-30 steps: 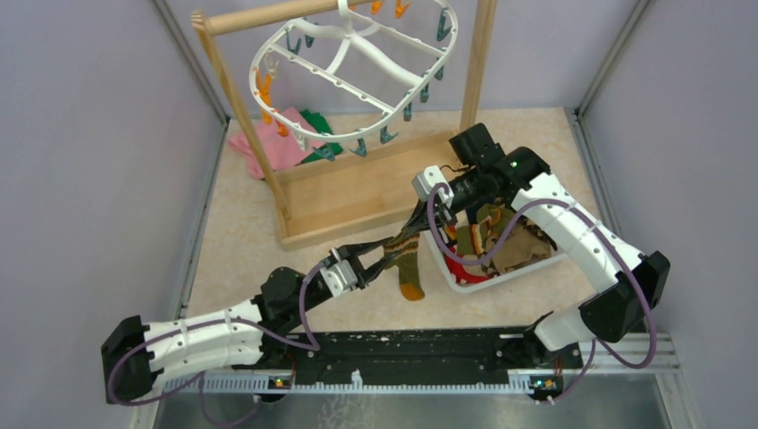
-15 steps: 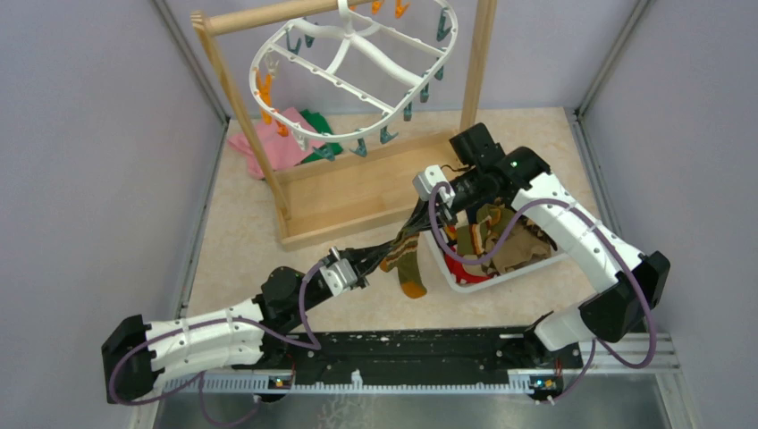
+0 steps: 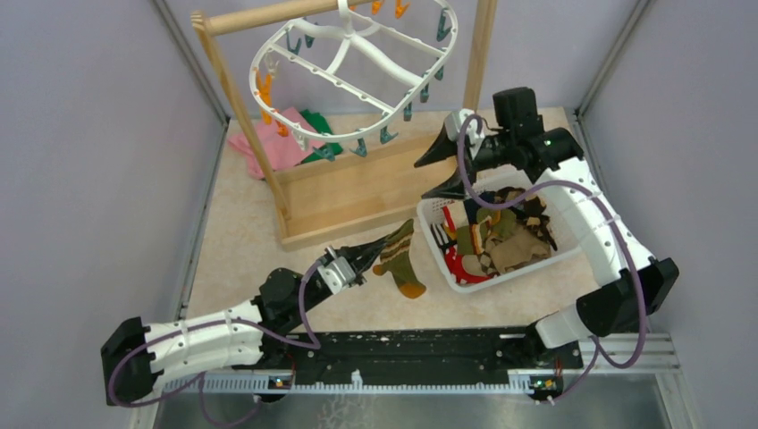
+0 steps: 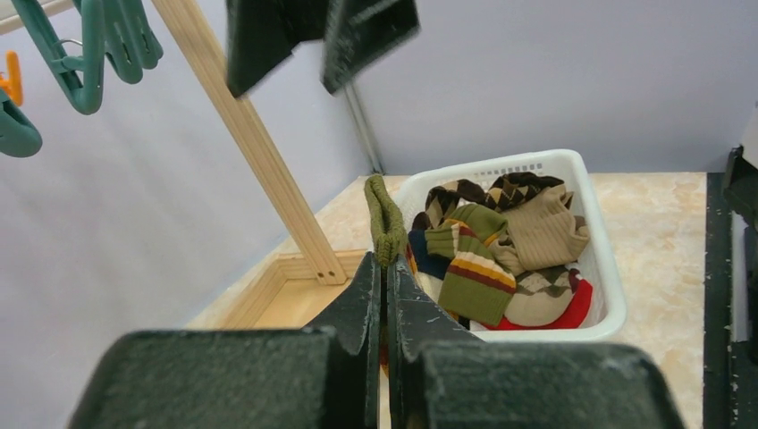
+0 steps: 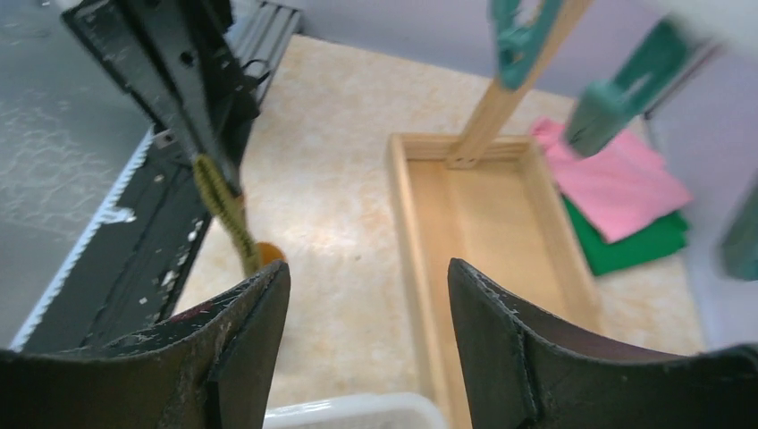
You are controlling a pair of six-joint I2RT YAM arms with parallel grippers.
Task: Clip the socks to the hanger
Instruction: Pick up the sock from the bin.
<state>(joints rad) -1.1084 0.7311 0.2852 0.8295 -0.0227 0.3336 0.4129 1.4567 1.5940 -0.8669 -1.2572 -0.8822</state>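
An olive-brown sock with orange stripes [image 3: 399, 256] hangs, orange toe down, from my left gripper [image 3: 372, 251], which is shut on its edge left of the basket. In the left wrist view the sock [image 4: 385, 213] sticks up between the closed fingertips of the left gripper [image 4: 385, 265]. My right gripper [image 3: 423, 180] stands open and empty above the wooden base, below the white oval hanger [image 3: 357, 63] with its teal and orange clips. Through the open right gripper [image 5: 366, 279] I see the sock [image 5: 225, 207]. More socks [image 3: 501, 234] lie in the basket.
A white slotted basket [image 3: 435, 257] sits at the right. The wooden pole rack [image 3: 357, 192] carries the hanger. Pink [image 3: 282, 143] and green [image 3: 320, 134] cloths lie behind the rack's left post. A black rail [image 3: 402, 349] runs along the near edge.
My right gripper let go of the striped sock, opened, and rose back toward the hanger. My left gripper closed on the sock, which now hangs from it alone.
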